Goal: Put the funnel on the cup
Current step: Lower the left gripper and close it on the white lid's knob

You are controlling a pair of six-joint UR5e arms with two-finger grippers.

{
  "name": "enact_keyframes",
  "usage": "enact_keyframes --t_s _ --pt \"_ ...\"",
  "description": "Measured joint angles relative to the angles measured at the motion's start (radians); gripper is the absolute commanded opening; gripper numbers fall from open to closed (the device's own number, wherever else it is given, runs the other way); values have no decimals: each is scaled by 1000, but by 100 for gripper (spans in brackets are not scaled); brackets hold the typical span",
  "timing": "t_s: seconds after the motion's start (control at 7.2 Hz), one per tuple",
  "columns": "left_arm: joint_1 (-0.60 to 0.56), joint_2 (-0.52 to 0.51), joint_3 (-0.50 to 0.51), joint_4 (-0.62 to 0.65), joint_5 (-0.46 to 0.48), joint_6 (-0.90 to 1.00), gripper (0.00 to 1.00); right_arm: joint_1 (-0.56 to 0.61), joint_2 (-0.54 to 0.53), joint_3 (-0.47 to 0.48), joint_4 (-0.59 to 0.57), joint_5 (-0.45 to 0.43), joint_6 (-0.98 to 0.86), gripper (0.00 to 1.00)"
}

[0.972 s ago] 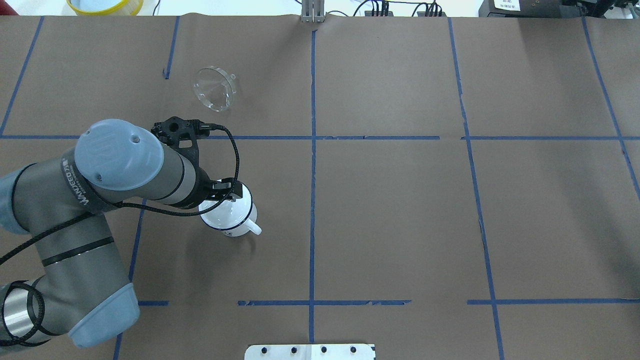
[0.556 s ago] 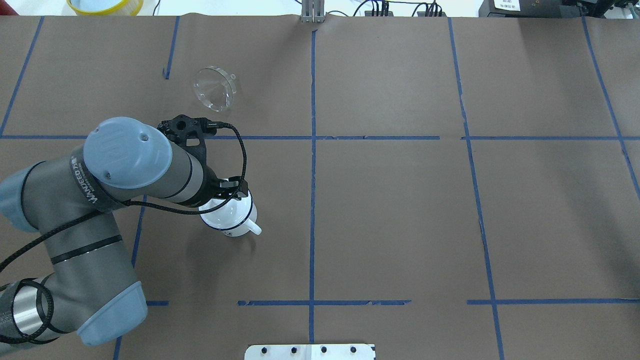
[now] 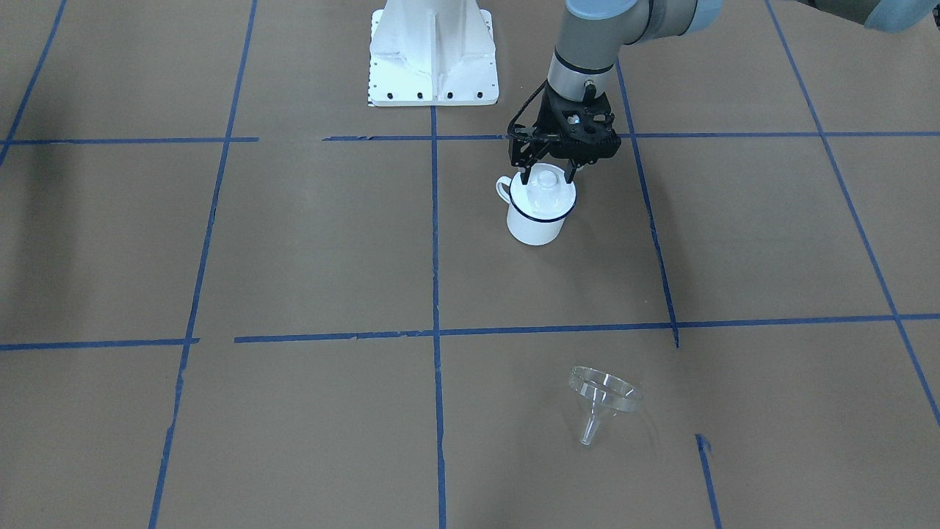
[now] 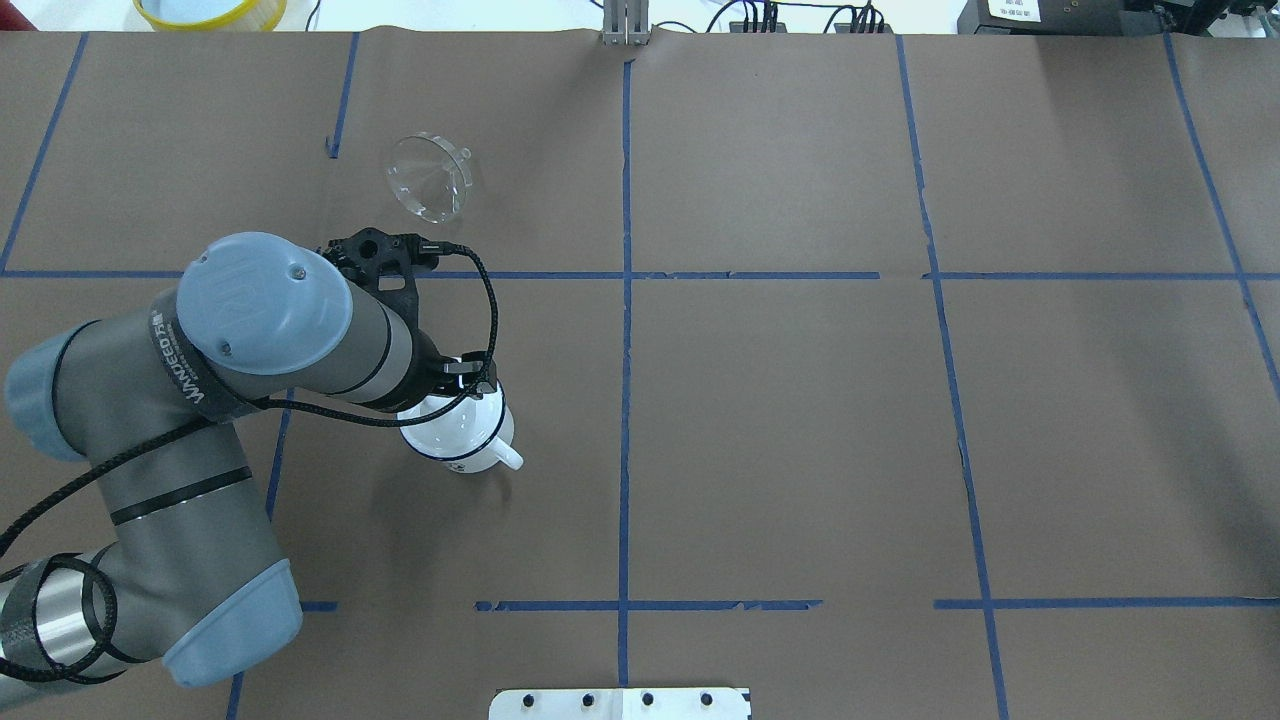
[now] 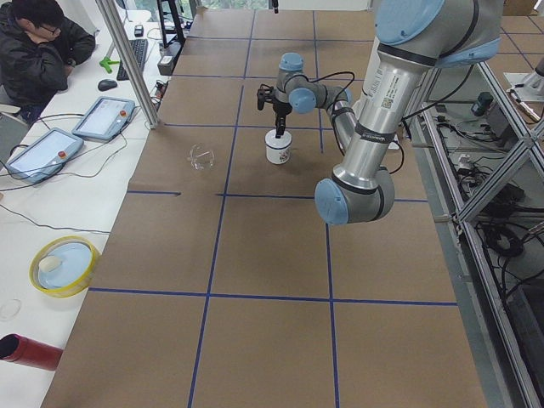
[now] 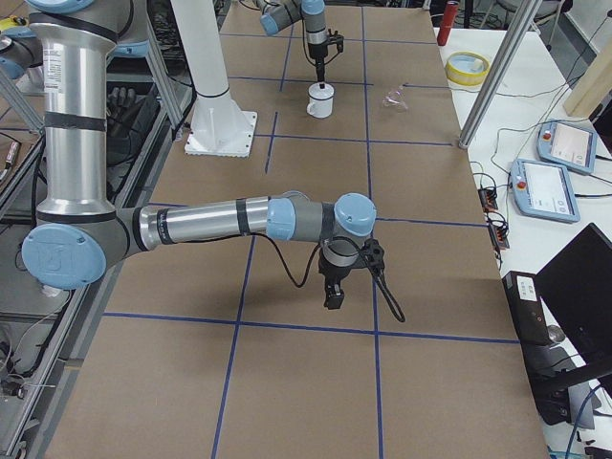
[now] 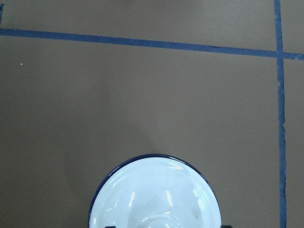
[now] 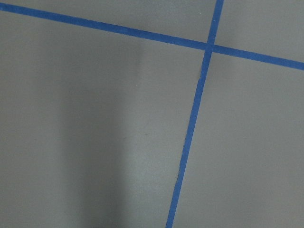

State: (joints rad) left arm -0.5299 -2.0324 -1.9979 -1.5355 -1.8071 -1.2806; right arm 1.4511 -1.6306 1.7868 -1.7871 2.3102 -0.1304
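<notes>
Funnel (image 4: 430, 178) lies on its side on the brown table (image 4: 800, 420), upper left of the overhead frame. It is well apart from the cup (image 3: 536, 228), which stands below it, left of centre. A white knobbed lid (image 3: 547, 197) sits on the cup. The left gripper (image 3: 547, 176) hangs over the lid, jaws spread either side of the knob. The right gripper (image 6: 334, 295) shows low in the right-side frame; I cannot tell how its jaws stand.
</notes>
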Motion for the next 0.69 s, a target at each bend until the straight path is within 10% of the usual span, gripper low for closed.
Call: enact_keyframes --t_s 0.14,0.42,0.69 --pt "0 1 0 0 0 1 59 0 0 0 0 0 0 100" --pt "-1 2 1 1 0 1 6 0 0 0 0 0 0 100" --pt "-5 3 -3 2 0 1 0 0 0 0 0 0 0 100"
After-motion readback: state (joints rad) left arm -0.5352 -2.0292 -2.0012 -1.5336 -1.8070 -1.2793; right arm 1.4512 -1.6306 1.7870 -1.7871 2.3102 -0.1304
